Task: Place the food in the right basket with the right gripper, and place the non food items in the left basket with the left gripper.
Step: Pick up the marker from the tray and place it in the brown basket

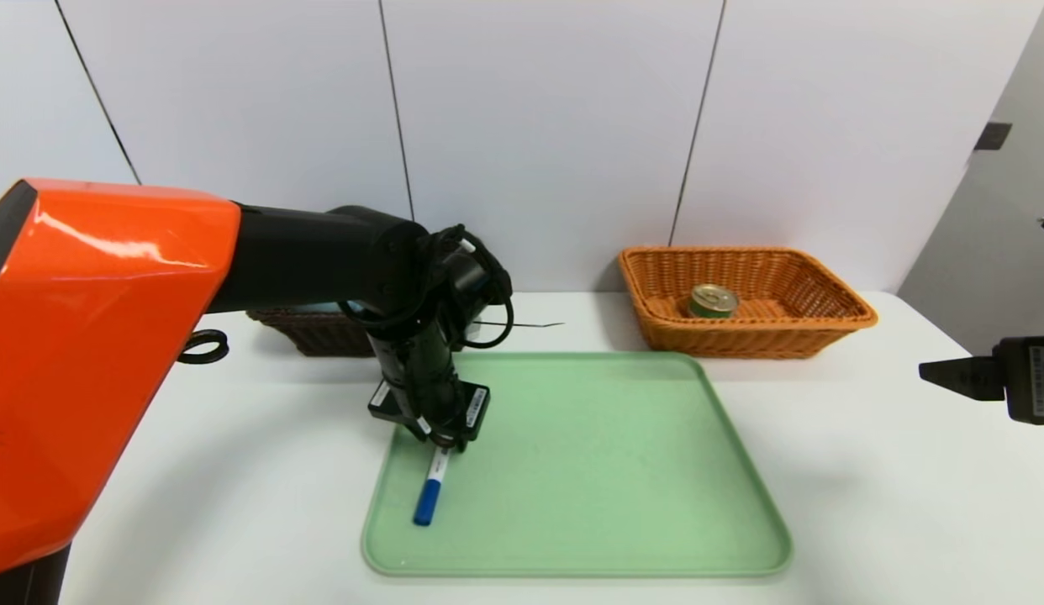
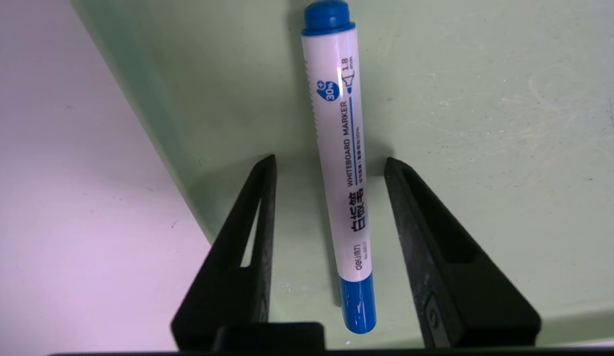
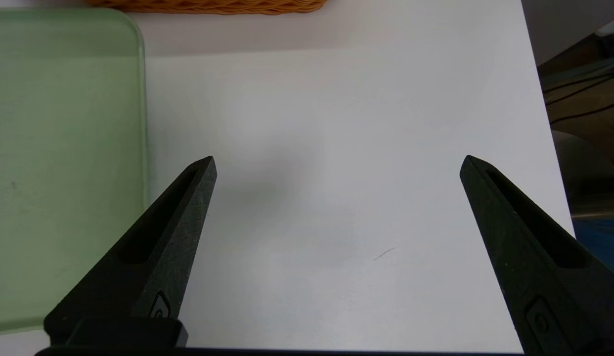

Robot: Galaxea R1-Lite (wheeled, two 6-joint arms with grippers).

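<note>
We are straddling the marker pen (image 2: 347,198) on the green tray (image 1: 589,454) with the left end effector (image 2: 329,165) open and empty, aiming to close squarely mid-barrel.

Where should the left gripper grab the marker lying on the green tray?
On the white barrel of the marker, coming straight down from above. It lies flat on the tray, and the left gripper already straddles it, fingers open across its narrow width.
</note>
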